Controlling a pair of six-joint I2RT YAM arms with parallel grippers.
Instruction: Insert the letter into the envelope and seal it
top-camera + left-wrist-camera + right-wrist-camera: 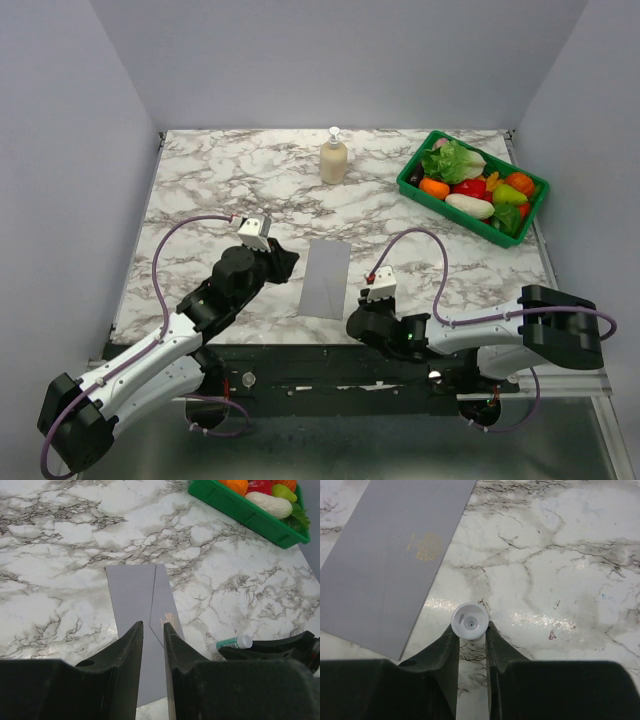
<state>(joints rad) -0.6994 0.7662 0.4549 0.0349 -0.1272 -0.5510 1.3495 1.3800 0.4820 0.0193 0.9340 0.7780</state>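
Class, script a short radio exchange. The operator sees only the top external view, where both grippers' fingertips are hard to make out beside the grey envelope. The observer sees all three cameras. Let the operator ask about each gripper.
Operator: From above I can't see the right fingertips. Is that gripper holding anything?
Observer: Yes. The right gripper is shut on a small white-capped tube, which points at the wrist camera.
Operator: And the left one?
Observer: The left gripper holds nothing. Its fingers stand narrowly apart, and only the envelope and a little of the marble tabletop show through the gap.
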